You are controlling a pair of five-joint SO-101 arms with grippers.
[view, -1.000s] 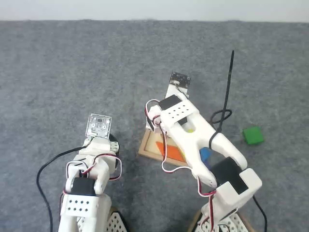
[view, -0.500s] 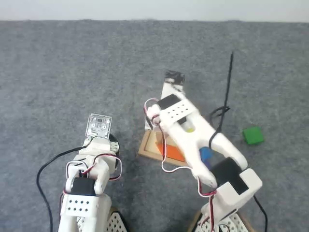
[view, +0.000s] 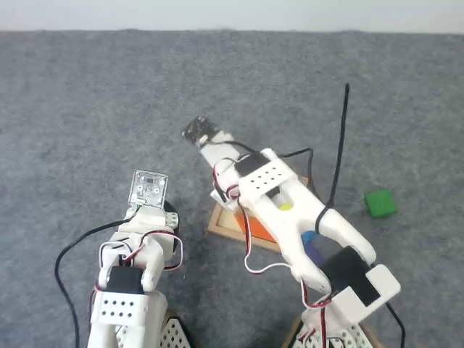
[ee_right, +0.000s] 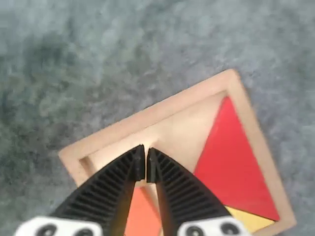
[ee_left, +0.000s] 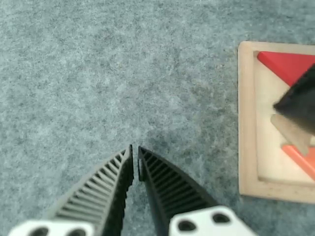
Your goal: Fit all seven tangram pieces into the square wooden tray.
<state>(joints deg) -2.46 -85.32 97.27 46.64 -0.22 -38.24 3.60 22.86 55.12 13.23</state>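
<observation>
The square wooden tray (view: pixel 223 222) is seen on the grey felt-covered bench (view: pixel 87 94), crossed from above by the right arm. The right gripper (ee_right: pixel 146 162) is held clenched on nothing, its tips poised over the tray's bare wooden floor close to one corner; whether the floor is touched cannot be told. Inside the tray, a red triangular piece (ee_right: pixel 231 162) is laid along one wall, a yellow piece (ee_right: pixel 252 222) is set against it, and an orange piece (ee_right: pixel 141 216) is partly covered by the right gripper. The left gripper (ee_left: pixel 135 157) is likewise clenched and empty, and is kept over bare felt just beside the tray, outside its rim. A green square block (view: pixel 380 203) is left on the bench well apart from the tray, on the side away from the left gripper. A blue piece (view: pixel 310 239) is glimpsed under the right arm; whether it lies within the tray cannot be told.
</observation>
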